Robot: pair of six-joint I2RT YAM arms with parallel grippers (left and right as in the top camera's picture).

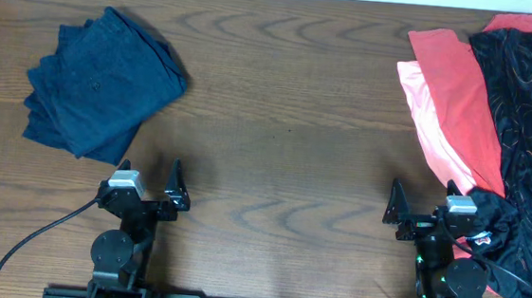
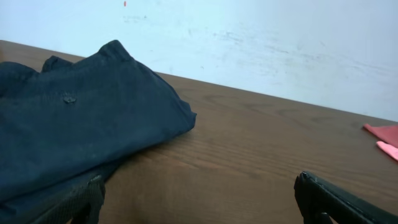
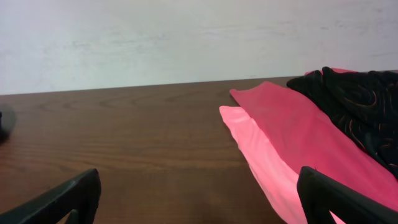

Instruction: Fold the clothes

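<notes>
Dark navy shorts (image 1: 100, 81) lie folded in a heap at the table's far left; they also show in the left wrist view (image 2: 74, 130). Coral-red shirts (image 1: 451, 97) and a black red-patterned garment (image 1: 530, 122) lie piled at the far right, also seen in the right wrist view as the shirts (image 3: 280, 137) and the black garment (image 3: 357, 99). My left gripper (image 1: 149, 180) is open and empty, near the front edge, just below the shorts. My right gripper (image 1: 424, 201) is open and empty, beside the lower end of the red shirts.
The brown wooden table (image 1: 287, 122) spans the view. A black cable (image 1: 31, 235) runs from the left gripper toward the front left. A pale wall (image 2: 249, 37) stands behind the table's far edge.
</notes>
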